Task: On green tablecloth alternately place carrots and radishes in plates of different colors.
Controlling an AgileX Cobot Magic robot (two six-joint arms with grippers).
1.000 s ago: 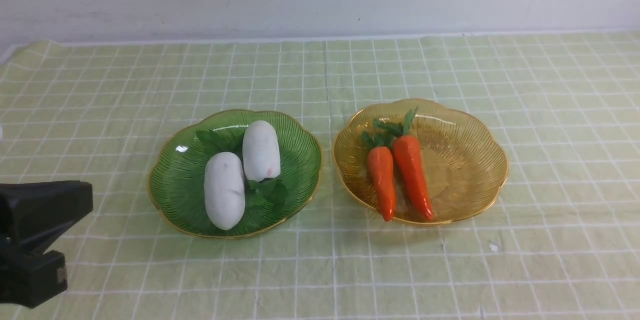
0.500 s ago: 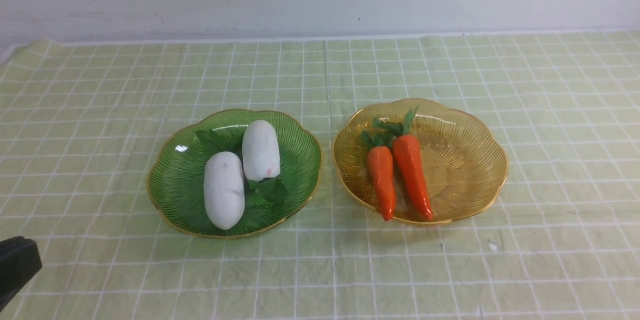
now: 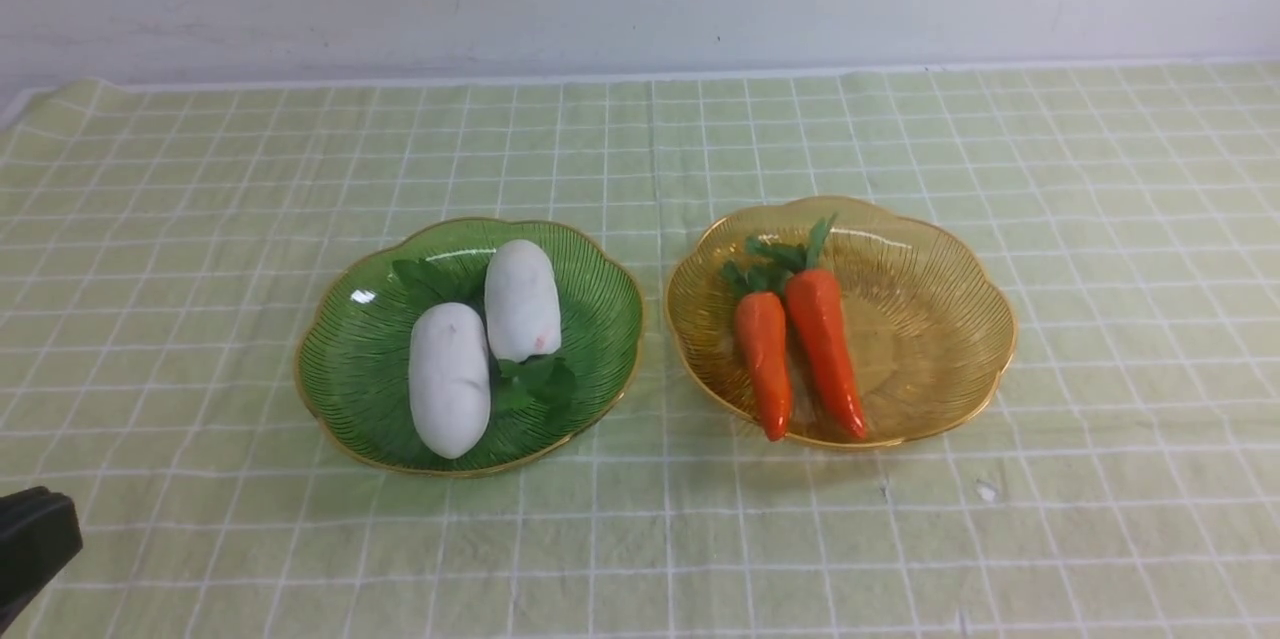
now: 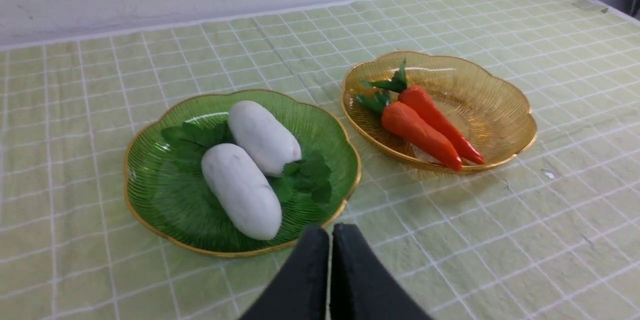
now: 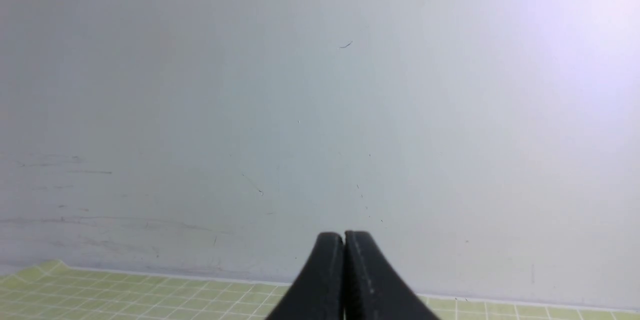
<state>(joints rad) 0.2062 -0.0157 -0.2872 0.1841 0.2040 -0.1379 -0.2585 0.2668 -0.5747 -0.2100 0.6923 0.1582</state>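
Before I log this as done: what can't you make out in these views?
- Right hand: absent from front view; its wrist view shows only wall and a strip of cloth, so its position is unknown.
- Left hand: front view's lower-left edge cuts off all but a black corner.
- Carrots: whether their tips touch the amber plate's rim is too fine to tell, either view.

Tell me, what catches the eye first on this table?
Two bright orange carrots lie side by side in a yellow plate on the right. Left of it, two fat white radishes rest in a green plate. Both plates sit on a pale green checked tablecloth.
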